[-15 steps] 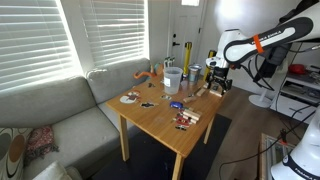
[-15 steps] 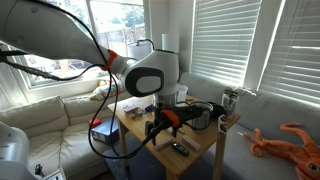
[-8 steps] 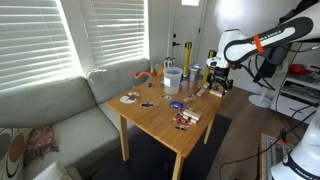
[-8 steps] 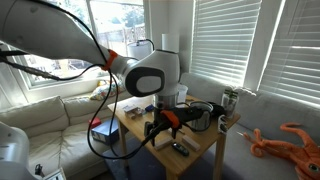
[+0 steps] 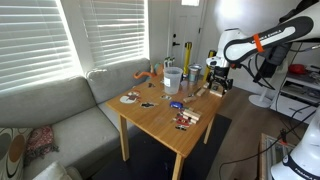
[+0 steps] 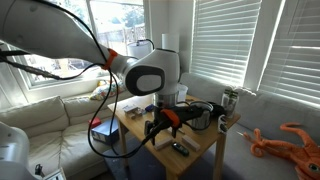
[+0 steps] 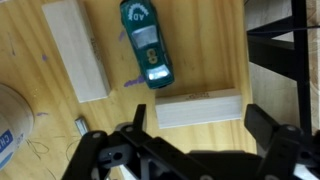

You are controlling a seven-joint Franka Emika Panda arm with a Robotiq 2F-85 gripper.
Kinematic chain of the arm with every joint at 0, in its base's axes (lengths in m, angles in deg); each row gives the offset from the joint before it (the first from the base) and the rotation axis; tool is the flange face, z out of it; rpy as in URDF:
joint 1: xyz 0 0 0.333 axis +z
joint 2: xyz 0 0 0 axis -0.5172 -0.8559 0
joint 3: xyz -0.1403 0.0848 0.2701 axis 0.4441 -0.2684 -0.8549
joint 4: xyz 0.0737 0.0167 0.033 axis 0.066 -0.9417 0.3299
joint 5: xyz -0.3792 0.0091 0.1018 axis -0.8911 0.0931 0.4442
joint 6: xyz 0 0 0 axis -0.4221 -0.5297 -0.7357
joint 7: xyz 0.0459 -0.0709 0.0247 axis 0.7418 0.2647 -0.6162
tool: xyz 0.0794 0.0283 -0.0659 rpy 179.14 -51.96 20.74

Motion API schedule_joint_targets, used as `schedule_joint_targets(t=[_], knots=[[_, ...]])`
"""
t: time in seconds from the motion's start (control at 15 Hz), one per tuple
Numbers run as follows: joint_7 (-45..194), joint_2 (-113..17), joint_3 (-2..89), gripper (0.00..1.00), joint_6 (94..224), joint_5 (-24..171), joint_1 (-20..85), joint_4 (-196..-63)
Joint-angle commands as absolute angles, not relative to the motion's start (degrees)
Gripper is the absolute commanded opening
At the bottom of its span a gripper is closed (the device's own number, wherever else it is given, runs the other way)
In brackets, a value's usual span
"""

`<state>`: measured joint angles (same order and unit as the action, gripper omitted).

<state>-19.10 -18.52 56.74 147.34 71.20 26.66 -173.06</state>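
In the wrist view my gripper (image 7: 198, 138) is open and empty, hovering over the wooden table. A pale wooden block (image 7: 198, 109) lies crosswise between the two dark fingertips (image 7: 135, 125), with a small gap at each end. A teal toy car (image 7: 146, 42) lies just beyond the block. A second, longer wooden block (image 7: 75, 48) lies to its left. In both exterior views the gripper (image 5: 218, 82) (image 6: 165, 122) is low over one end of the table.
A white cup rim (image 7: 12, 125) and a small metal piece (image 7: 81, 125) lie at the left. The table (image 5: 150, 108) also holds a white cup (image 5: 171, 78), a plate (image 5: 130, 98) and small items (image 5: 184, 118). A grey sofa (image 5: 50, 110) stands beside it. A black frame (image 7: 285, 50) stands past the table edge.
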Motion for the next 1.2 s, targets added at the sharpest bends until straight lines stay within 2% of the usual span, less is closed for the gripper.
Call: schedule_joint_targets(t=[0.0, 1.13], knots=[[-20.95, -18.12, 55.48, 1.00, 145.60, 71.48, 25.42, -172.74], [-21.71, -18.29, 55.32, 1.00, 145.40, 70.92, 25.18, -173.57]])
